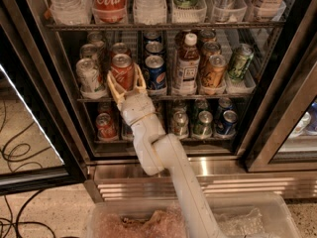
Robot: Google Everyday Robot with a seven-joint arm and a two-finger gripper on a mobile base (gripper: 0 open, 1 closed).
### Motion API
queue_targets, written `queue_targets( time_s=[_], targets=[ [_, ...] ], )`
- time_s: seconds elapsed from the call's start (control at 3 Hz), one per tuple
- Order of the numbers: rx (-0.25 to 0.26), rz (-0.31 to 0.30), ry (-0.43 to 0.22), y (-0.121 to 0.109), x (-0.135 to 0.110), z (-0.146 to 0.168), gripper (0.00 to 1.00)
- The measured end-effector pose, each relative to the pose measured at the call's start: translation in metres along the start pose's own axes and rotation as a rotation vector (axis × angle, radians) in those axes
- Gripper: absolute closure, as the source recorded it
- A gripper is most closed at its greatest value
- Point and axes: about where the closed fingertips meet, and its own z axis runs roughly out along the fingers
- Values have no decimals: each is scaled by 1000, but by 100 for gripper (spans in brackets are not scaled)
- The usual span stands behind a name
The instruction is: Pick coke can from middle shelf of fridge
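Note:
The fridge (277,108) stands open in the camera view. Its middle shelf (198,96) holds rows of cans and a tea bottle (187,63). The red coke can (123,71) stands at the front of the second lane from the left, between a silver can (89,76) and a blue Pepsi can (155,72). My gripper (125,83) reaches up from below, and its yellowish fingers (112,87) press against both sides of the coke can.
The top shelf carries a large Coca-Cola bottle (109,1) and clear water bottles (67,1). The lower shelf holds shorter cans (204,124). The glass door (29,113) hangs open at the left. Cables (20,152) lie on the floor. A clear bin (124,222) sits in front.

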Motion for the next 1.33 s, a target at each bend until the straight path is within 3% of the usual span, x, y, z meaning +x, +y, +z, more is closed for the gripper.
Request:
queue_targets(
  time_s=[0.33,0.67,1.0,1.33],
  targets=[
    [-22,15,-32,2,-6,0,100],
    [-78,1,-41,6,-11,2,100],
    [-165,-39,-32,15,-20,3,100],
    [-165,-39,-32,15,-20,3,100]
  ],
)
